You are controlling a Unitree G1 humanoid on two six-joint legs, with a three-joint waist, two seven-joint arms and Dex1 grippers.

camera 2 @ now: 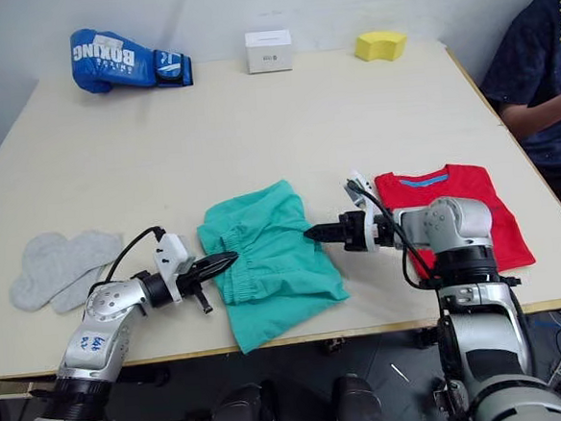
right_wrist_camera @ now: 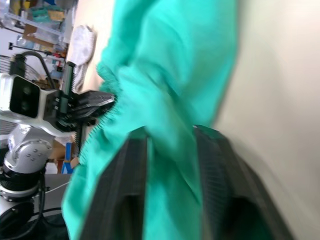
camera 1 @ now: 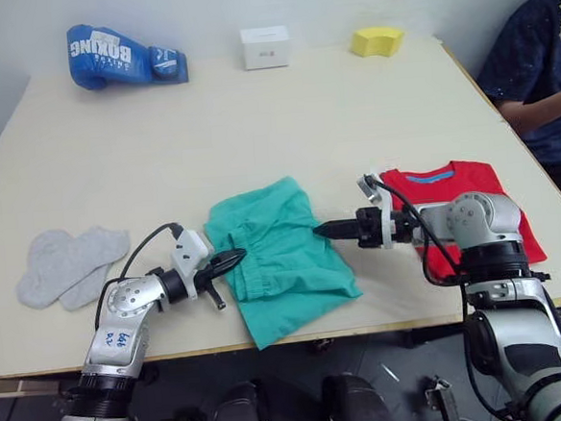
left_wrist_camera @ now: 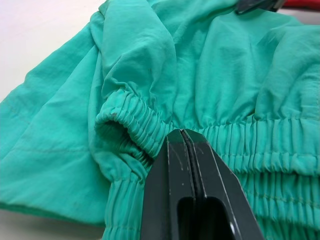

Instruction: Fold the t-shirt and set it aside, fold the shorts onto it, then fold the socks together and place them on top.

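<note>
The shorts (camera 1: 279, 259) lie rumpled near the front edge of the table (camera 1: 284, 123), between the two arms, their gathered waistband turned toward the robot's left. This looks like the second step, folding the shorts, and it is not done. The left gripper (camera 1: 228, 261) sits at the waistband edge with its fingers pressed flat together; the wrist view shows their tips closed against the elastic, and whether any cloth is caught between them is not clear. The right gripper (camera 1: 326, 230) comes in from the other side, fingers parted with a fold of green cloth lying between them, not yet pinched.

Just beside the right arm, the t-shirt (camera 1: 473, 207) lies folded into a neat rectangle at the table's right, blue neck band showing. That step looks finished. The socks (camera 1: 68, 266) lie flat and overlapping at the left, well apart from the rest and untouched.

The next move likely calls for both grippers to take firm hold of the shorts' opposite edges, double the cloth over, then carry it across onto the t-shirt.

As for writing: the blue boxing glove (camera 1: 120, 56) at the far edge reads "BOXING" in white. The white box (camera 1: 265, 47) carries a small mark too tiny to read. The yellow sponge (camera 1: 377, 41) is plain. A person (camera 1: 540, 67) in dark blue sits at the right.
</note>
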